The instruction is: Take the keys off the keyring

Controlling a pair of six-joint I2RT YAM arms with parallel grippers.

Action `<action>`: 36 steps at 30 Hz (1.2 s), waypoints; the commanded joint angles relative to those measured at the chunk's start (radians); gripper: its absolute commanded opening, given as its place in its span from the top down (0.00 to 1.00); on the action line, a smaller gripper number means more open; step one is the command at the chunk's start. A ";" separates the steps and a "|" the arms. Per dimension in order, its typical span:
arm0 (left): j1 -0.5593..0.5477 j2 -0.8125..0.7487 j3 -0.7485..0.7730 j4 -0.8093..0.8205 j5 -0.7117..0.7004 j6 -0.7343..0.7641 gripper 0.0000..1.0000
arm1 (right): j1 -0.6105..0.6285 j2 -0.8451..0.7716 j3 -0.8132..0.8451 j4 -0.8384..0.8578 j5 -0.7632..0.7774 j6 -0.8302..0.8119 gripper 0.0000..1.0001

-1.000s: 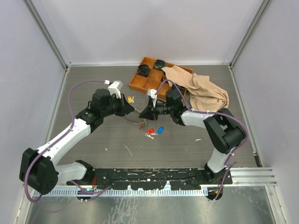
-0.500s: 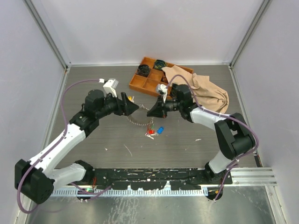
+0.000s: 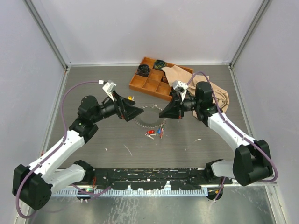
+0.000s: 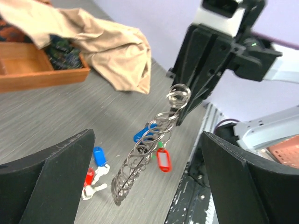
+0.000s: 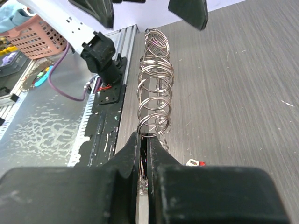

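The keyring (image 3: 148, 116) is a thin loop strung with many small silver rings, and it hangs above the table. My right gripper (image 3: 163, 113) is shut on its upper end (image 5: 154, 93), jaws pinched together (image 5: 145, 138). My left gripper (image 3: 135, 108) stands wide open just left of the ring, its fingers (image 4: 51, 182) on either side of it without touching (image 4: 148, 137). A red tag (image 4: 163, 160) and a blue one (image 4: 142, 134) dangle from the ring. Loose keys with red and blue heads (image 3: 155, 133) lie on the table below (image 4: 96, 175).
An orange compartment tray (image 3: 148, 82) stands at the back, partly covered by a beige cloth (image 3: 208, 91). A small yellow-and-white item (image 3: 131, 98) lies behind the left gripper. The black mounting rail (image 3: 149, 175) runs along the near edge. Walls close in three sides.
My left gripper has opened, let go of the ring and moved up. The right gripper has carried the ring up and to the right, still shut on it.
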 commanded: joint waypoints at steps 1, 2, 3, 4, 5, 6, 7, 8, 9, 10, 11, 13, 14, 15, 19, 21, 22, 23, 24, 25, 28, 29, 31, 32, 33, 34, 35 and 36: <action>0.004 0.014 -0.013 0.256 0.109 -0.102 0.02 | -0.023 -0.041 -0.010 0.002 -0.101 0.030 0.99; 0.004 0.025 -0.023 0.289 0.124 -0.124 0.02 | -0.023 -0.037 -0.005 0.001 -0.111 0.034 0.99; 0.004 0.038 -0.029 0.318 0.140 -0.146 0.02 | -0.023 -0.035 0.001 -0.002 -0.122 0.035 0.99; 0.004 0.050 -0.034 0.335 0.159 -0.166 0.02 | -0.023 -0.034 0.005 -0.005 -0.129 0.037 0.99; 0.003 0.062 -0.038 0.346 0.175 -0.176 0.00 | -0.023 -0.032 0.009 -0.008 -0.133 0.040 0.99; 0.003 0.073 -0.042 0.350 0.187 -0.185 0.02 | -0.023 -0.031 0.014 -0.012 -0.141 0.041 0.99; 0.003 0.083 -0.046 0.352 0.197 -0.188 0.05 | -0.023 -0.032 0.018 -0.019 -0.144 0.040 0.99; -0.001 0.089 -0.051 0.355 0.207 -0.188 0.09 | -0.023 -0.034 0.020 -0.024 -0.141 0.041 0.99; -0.002 0.095 -0.054 0.354 0.213 -0.186 0.12 | -0.025 -0.033 0.023 -0.028 -0.140 0.042 0.99; -0.004 0.102 -0.057 0.349 0.219 -0.183 0.12 | -0.026 -0.032 0.025 -0.028 -0.141 0.044 0.99; -0.007 0.108 -0.062 0.347 0.222 -0.178 0.16 | -0.028 -0.029 0.026 -0.029 -0.141 0.047 0.99; -0.014 0.118 -0.069 0.341 0.223 -0.172 0.22 | -0.027 -0.023 0.027 -0.031 -0.143 0.053 0.99; -0.020 0.124 -0.072 0.342 0.221 -0.170 0.25 | -0.028 -0.020 0.029 -0.031 -0.142 0.056 0.99; -0.026 0.130 -0.073 0.338 0.216 -0.162 0.27 | -0.027 -0.016 0.029 -0.031 -0.144 0.058 0.99; -0.064 0.152 -0.057 0.308 0.216 -0.127 0.36 | -0.027 0.004 0.031 -0.032 -0.146 0.063 0.99; -0.077 0.167 -0.046 0.293 0.221 -0.109 0.39 | -0.027 0.008 0.032 -0.031 -0.142 0.061 0.99; -0.082 0.175 -0.042 0.288 0.224 -0.102 0.41 | -0.029 0.008 0.031 -0.032 -0.142 0.061 0.99; -0.085 0.182 -0.039 0.285 0.229 -0.096 0.45 | -0.029 0.008 0.031 -0.032 -0.142 0.062 0.99; -0.088 0.190 -0.037 0.282 0.234 -0.092 0.48 | -0.030 0.007 0.031 -0.033 -0.141 0.062 0.99; -0.087 0.197 -0.034 0.280 0.239 -0.089 0.54 | -0.032 0.008 0.031 -0.032 -0.141 0.062 0.99; -0.088 0.203 -0.033 0.268 0.243 -0.082 0.73 | -0.033 0.013 0.028 -0.032 -0.139 0.061 0.99; -0.088 0.202 -0.033 0.267 0.241 -0.082 0.85 | -0.033 0.014 0.028 -0.032 -0.140 0.062 0.99; -0.088 0.191 -0.033 0.247 0.218 -0.079 1.00 | -0.034 0.015 0.026 -0.032 -0.131 0.058 0.99; -0.087 0.180 -0.031 0.222 0.195 -0.071 1.00 | -0.033 0.015 0.025 -0.033 -0.126 0.057 0.99; -0.088 0.168 -0.027 0.194 0.174 -0.063 1.00 | -0.033 0.013 0.023 -0.036 -0.114 0.050 0.98; -0.088 0.155 -0.021 0.160 0.151 -0.056 1.00 | -0.035 0.010 0.022 -0.045 -0.097 0.041 0.94; -0.087 0.143 -0.012 0.121 0.133 -0.047 1.00 | -0.037 0.005 0.021 -0.065 -0.076 0.019 0.90; -0.087 0.132 0.000 0.079 0.119 -0.035 1.00 | -0.042 0.002 0.025 -0.100 -0.061 -0.019 0.84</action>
